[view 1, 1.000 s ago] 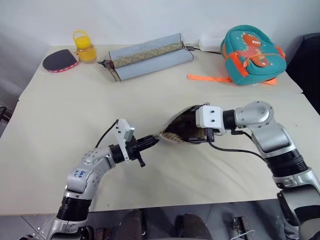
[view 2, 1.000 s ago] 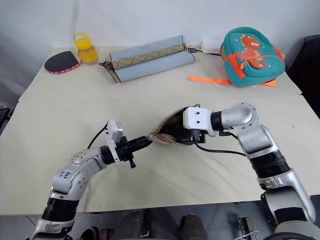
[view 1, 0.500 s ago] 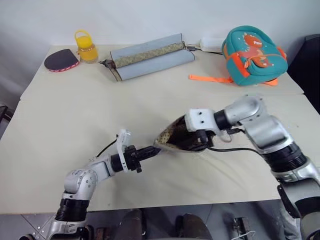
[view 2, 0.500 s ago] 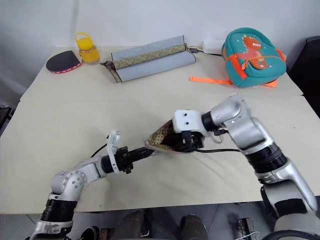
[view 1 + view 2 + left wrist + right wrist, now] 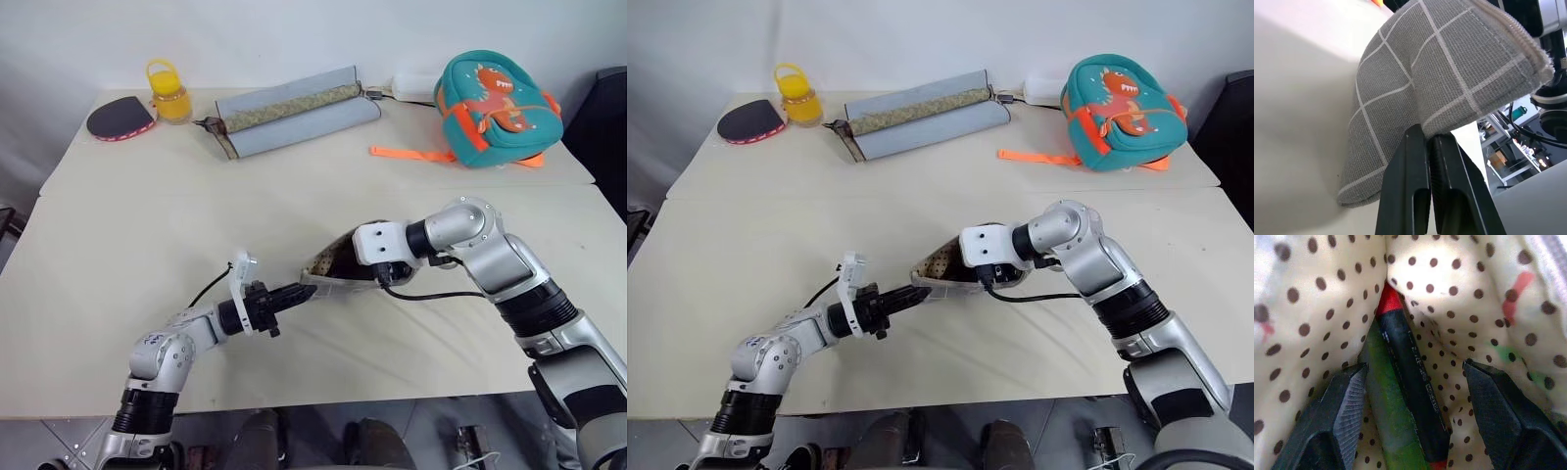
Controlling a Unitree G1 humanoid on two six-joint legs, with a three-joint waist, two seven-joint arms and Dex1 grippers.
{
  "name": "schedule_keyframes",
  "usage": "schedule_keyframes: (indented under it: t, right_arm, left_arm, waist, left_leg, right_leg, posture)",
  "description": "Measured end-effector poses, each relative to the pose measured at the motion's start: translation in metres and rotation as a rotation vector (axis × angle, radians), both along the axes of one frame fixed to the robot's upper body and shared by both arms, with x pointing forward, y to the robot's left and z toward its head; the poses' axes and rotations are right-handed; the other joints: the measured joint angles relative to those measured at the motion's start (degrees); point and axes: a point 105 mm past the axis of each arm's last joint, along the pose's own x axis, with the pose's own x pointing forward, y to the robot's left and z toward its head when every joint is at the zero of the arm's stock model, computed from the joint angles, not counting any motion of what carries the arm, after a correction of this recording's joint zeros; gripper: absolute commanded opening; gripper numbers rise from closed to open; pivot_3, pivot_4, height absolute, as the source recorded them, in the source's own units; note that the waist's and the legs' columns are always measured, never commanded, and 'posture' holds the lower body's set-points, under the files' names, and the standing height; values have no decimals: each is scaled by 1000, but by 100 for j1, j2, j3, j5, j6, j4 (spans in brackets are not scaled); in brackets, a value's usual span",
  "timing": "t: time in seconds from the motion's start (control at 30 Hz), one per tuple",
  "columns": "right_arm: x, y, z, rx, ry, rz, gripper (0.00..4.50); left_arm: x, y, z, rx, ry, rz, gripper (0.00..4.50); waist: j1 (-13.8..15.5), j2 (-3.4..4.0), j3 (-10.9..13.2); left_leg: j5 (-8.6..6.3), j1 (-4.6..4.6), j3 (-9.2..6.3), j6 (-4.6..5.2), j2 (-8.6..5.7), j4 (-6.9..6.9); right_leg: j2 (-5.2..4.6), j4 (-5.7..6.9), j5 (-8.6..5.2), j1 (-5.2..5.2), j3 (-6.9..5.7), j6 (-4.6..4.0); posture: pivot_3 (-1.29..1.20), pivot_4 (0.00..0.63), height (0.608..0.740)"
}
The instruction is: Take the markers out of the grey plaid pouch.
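Now mid-extraction: left tool (image 5: 1429, 147) pinched shut on pouch (image 5: 1415, 83) corner, mid-table (image 5: 118, 245); right tool (image 5: 1413, 382) inside pouch, fingers apart, straddling markers (image 5: 1410, 377). Next, probably: close on one, withdraw.

markers (image 5: 1410, 382) cut off below, green one blurred

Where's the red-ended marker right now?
Inside the grey plaid pouch at mid-table: the right wrist view shows the red-ended marker lying against the dotted lining beside a green marker, between the right gripper's open fingers.
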Motion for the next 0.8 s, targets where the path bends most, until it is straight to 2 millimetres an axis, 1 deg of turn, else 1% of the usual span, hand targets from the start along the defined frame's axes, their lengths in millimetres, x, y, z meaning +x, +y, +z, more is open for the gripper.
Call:
schedule_keyframes:
  t: [0.1,0.23,0.4,0.5,0.7,0.8]
  right_arm:
    - [-1,-2,-4,-2,20,-3,1940]
    - [-1,1,-9,13,24,-6,1940]
    - [5,11,-11,63,-2,-8,1940]
    - [9,14,-16,78,-5,-22,1940]
    - [15,19,-17,76,-25,-18,1940]
    - [16,20,-18,68,-27,-13,1391]
  left_arm:
    - [1,-1,0,-4,-4,7,0]
    - [1,-2,0,-2,-5,9,0]
    - [2,-1,1,1,-14,12,0]
    - [2,-1,1,2,-14,14,0]
    - [4,1,0,11,-17,28,0]
    - [5,1,0,19,-22,32,0]
  waist:
    - [4,0,0]
    - [-5,0,0]
    - [-6,0,0]
    - [-6,0,0]
    - [-20,0,0]
    - [-26,-3,-2]
  left_leg:
    - [0,0,0,0,0,0]
    - [0,1,1,0,1,1]
    - [0,1,1,0,1,1]
    - [0,0,1,0,0,1]
    - [1,5,2,-2,3,1]
    - [2,10,2,-3,4,1]
  right_leg:
    - [-1,0,0,1,0,0]
    - [0,0,0,0,-2,0]
    - [0,1,0,0,-2,0]
    - [1,1,0,0,-1,0]
    - [1,3,0,2,-1,-1]
    - [0,3,1,5,0,-2]
  posture:
    - [0,150,740]
    - [0,150,740]
    - [0,150,740]
    - [0,150,740]
    - [0,150,740]
    - [0,150,740]
